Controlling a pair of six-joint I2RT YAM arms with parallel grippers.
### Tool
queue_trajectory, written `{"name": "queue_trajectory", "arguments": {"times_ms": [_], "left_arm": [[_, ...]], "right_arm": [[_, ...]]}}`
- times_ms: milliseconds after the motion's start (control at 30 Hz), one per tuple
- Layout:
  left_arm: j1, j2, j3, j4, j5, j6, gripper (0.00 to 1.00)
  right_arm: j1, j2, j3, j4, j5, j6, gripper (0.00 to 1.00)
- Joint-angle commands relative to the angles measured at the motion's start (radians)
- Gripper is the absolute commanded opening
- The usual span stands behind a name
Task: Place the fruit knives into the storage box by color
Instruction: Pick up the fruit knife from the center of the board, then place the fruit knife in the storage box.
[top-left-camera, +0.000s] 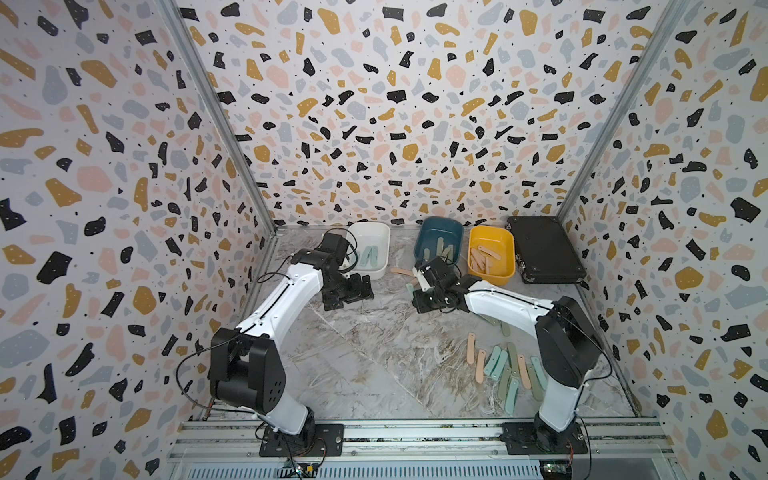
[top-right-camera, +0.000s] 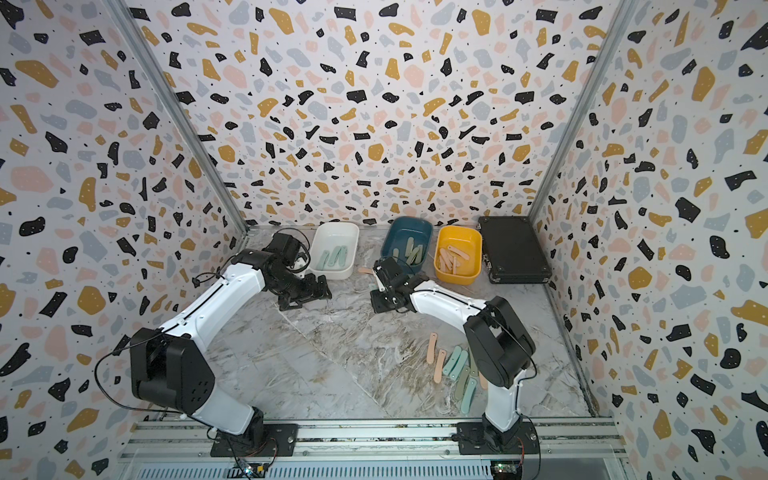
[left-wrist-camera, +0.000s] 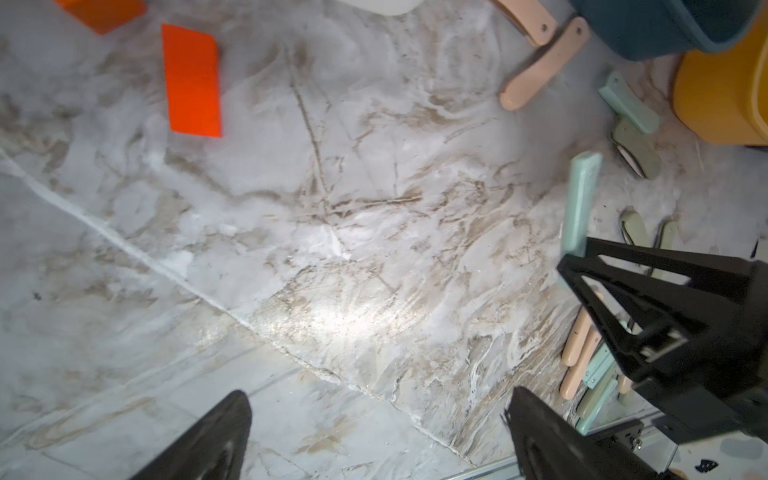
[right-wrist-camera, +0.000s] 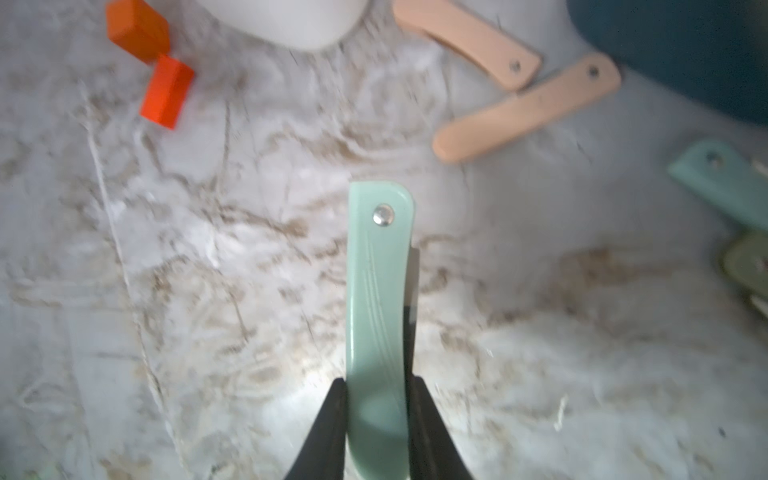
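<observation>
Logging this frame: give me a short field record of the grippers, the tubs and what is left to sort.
left gripper: open, holding nothing
right gripper: shut on a mint-blue knife
white tub: holds mint-blue knives
teal tub: holds green knives
yellow tub: holds peach knives
unsorted: mixed pile near the right arm's base; two peach knives beside the teal tub
</observation>
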Motion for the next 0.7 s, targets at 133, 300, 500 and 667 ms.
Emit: {"name": "queue_trajectory", "arguments": {"times_ms": [133, 300, 500, 667], "left_arm": [[0.051, -0.051, -0.016, 0.01, -0.045, 0.005, 0.99], [0.055, -0.064, -0.043, 0.014, -0.044, 0.003, 0.99], [0.055, -0.079, -0.054, 0.002, -0.054, 0.009, 0.99], [0.056, -0.093, -0.05, -0.013, -0.067, 0.011, 0.99]], "right_arm": [[0.007, 0.217, 0.37, -0.032, -0.028, -0.061, 0.13], [0.008, 0.381, 0.596, -0.013, -0.062, -0.095, 0.14], [0.008, 0.534, 0.792, -0.004, -0.016, -0.13, 0.14], [0.008, 0.662, 0.983, -0.005, 0.017, -0.147, 0.15]]}}
